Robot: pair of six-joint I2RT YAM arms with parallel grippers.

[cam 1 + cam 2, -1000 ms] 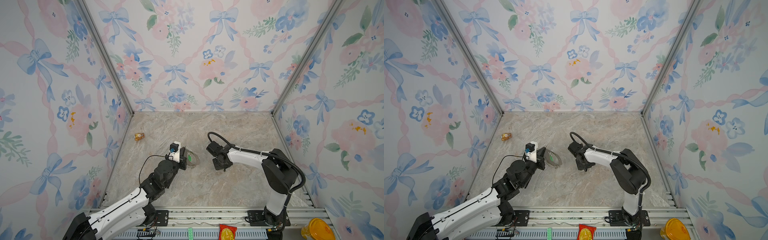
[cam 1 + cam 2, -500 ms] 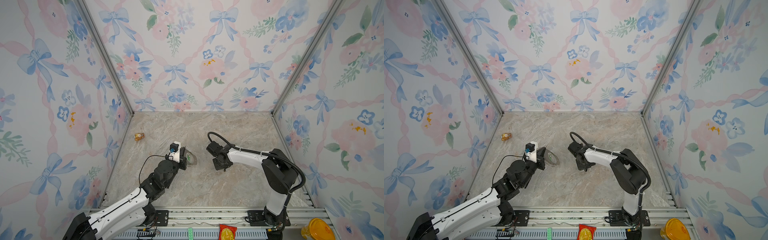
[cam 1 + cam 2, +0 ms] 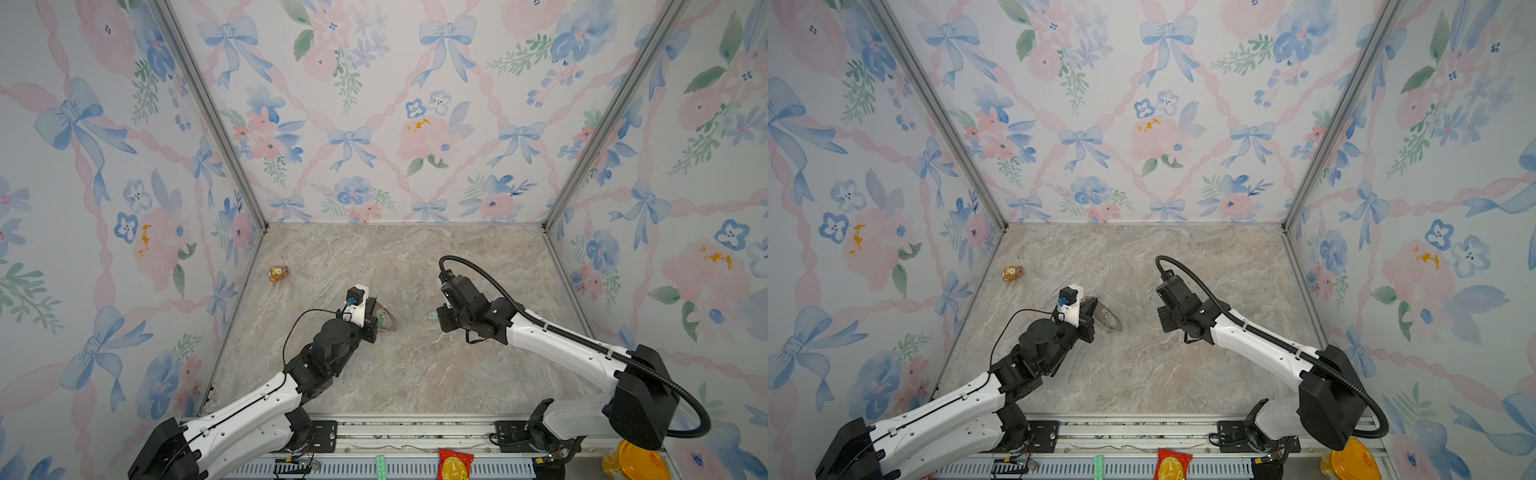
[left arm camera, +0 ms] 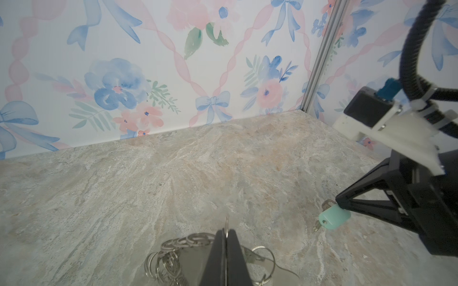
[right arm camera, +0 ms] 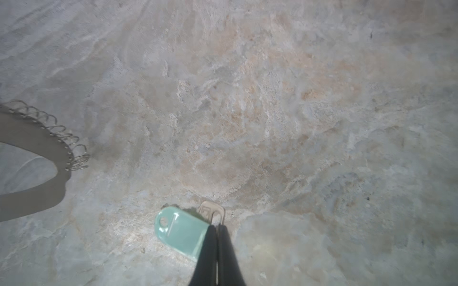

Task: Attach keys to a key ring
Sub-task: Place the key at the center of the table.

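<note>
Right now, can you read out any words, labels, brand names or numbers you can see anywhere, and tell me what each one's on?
No text can be read in any view.
red packet at the front edge: yellow print, too blurred to read.
mint key tag: plain face, no lettering.
metal key head: a stamped outline, no legible characters.
yellow container: no label visible.

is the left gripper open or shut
Shut: the left gripper has its fingers together in the left wrist view, pinching a metal loop of the key ring.
</note>
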